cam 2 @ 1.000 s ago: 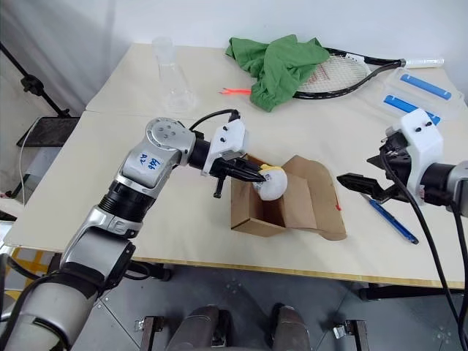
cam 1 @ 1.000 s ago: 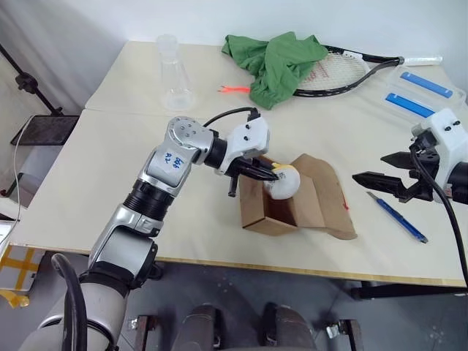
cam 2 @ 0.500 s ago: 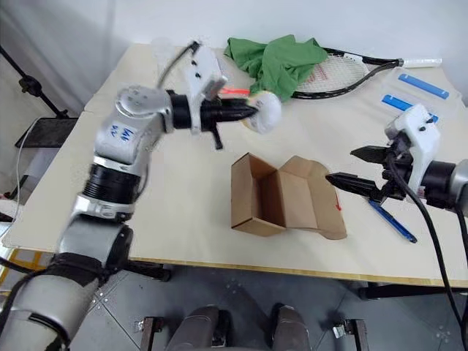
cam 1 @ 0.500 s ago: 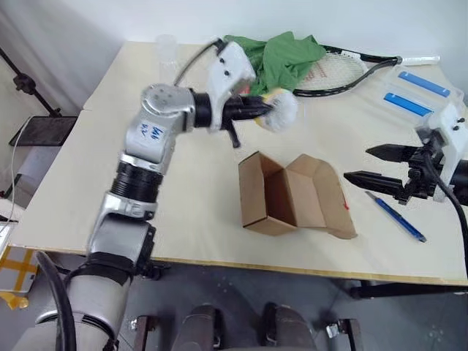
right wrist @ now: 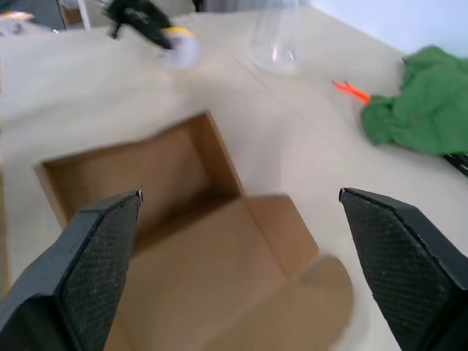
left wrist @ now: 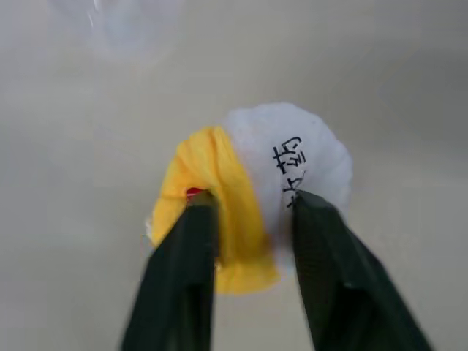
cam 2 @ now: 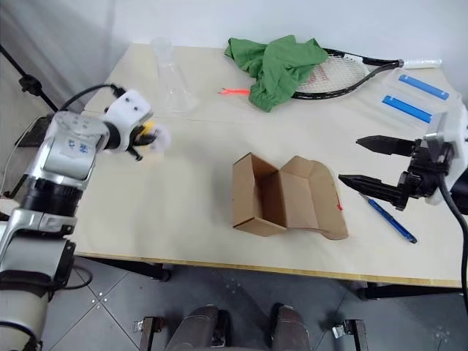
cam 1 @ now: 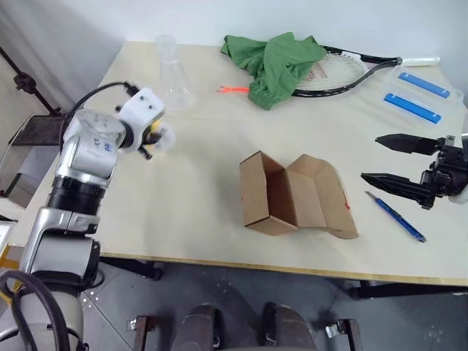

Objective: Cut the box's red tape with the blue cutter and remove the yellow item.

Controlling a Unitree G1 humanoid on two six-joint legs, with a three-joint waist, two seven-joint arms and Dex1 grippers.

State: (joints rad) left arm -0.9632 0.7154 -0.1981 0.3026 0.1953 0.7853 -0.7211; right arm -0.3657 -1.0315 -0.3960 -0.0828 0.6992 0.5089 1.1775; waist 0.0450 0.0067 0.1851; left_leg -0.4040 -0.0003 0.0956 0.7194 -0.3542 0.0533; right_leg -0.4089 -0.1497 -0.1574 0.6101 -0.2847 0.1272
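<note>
The brown box [cam 1: 292, 197] lies open in the middle of the table, flaps spread and its inside bare. A scrap of red tape [cam 1: 346, 205] shows on its right flap. At the table's left, my left gripper [cam 1: 152, 139] is letting go of the yellow item [left wrist: 219, 183], a small yellow-and-white bundle with black writing, as its fingertips open. The blue cutter [cam 1: 395, 216] lies on the table right of the box. Just above it my right gripper [cam 1: 371, 157] hovers open and holds nothing, pointing at the box.
A clear flask [cam 1: 172, 73] stands just behind my left gripper. At the back lie a green cloth [cam 1: 281, 58], a racket [cam 1: 344, 69] and a thin orange-red forked object [cam 1: 232, 89]. Two blue bars in clear casing [cam 1: 417, 95] sit at the back right.
My left gripper lifted the yellow item out of the box and swung it far to the table's left side. The right gripper turned its wrist and stayed open.
</note>
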